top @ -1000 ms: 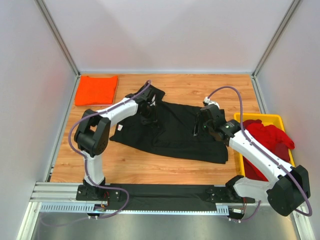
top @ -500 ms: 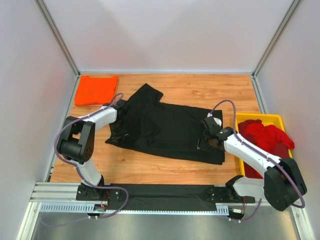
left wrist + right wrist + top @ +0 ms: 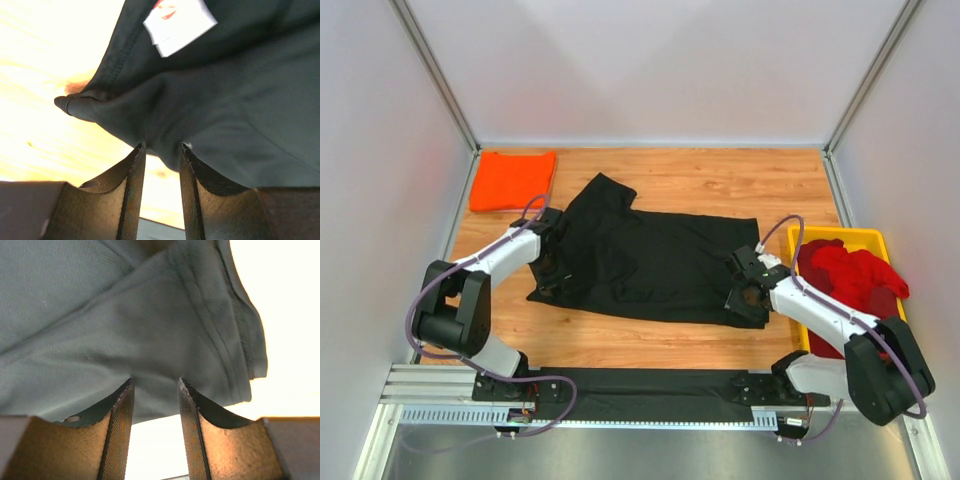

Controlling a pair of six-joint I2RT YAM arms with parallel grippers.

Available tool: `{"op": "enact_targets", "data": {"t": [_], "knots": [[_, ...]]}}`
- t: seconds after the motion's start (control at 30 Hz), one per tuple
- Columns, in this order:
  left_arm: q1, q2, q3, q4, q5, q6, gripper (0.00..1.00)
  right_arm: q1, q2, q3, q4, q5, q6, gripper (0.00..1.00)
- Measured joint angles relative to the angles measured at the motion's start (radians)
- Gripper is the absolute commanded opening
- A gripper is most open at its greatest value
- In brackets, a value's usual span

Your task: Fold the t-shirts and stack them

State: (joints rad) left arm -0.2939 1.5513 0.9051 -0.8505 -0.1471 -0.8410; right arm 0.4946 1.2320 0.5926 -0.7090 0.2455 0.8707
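Observation:
A black t-shirt lies spread across the middle of the wooden table, one sleeve pointing to the far left. My left gripper is low at its near-left edge; in the left wrist view the narrow jaws are part open over the black cloth, with a white label above. My right gripper is low at the shirt's near-right corner; in the right wrist view the jaws are part open over black cloth beside the hem. A folded orange t-shirt lies at the far left. Red t-shirts are heaped at the right.
The red shirts lie in a yellow plastic tray at the table's right edge. White walls close the table on three sides. A black strip lies along the near rail between the arm bases.
Both grippers have come down and toward the near edge of the black shirt. The shirt stayed flat but shifted a little left and nearer.

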Motion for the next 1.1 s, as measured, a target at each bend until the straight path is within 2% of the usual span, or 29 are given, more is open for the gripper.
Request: {"op": "enact_targets", "data": {"t": [0.17, 0.3, 0.53, 0.67, 0.83, 1.1], "knots": [[0.0, -0.047, 0.113, -0.014, 0.025, 0.056, 0.4, 0.0, -0.088, 0.024, -0.058, 0.0, -0.008, 0.43], [0.0, -0.035, 0.202, 0.051, 0.122, 0.123, 0.4, -0.004, -0.095, 0.081, -0.057, 0.008, -0.029, 0.42], [0.0, 0.207, 0.332, 0.185, 0.34, 0.201, 0.38, -0.054, 0.041, 0.115, -0.028, 0.026, -0.072, 0.42], [0.0, 0.332, 0.378, 0.233, 0.405, 0.213, 0.38, -0.101, 0.068, 0.102, -0.01, 0.042, -0.091, 0.42], [0.0, 0.47, 0.502, 0.219, 0.398, 0.215, 0.38, -0.132, 0.07, 0.061, -0.002, 0.068, -0.1, 0.42], [0.0, 0.472, 0.506, 0.245, 0.348, 0.157, 0.38, -0.14, 0.077, 0.045, 0.0, 0.079, -0.093, 0.43]]}}
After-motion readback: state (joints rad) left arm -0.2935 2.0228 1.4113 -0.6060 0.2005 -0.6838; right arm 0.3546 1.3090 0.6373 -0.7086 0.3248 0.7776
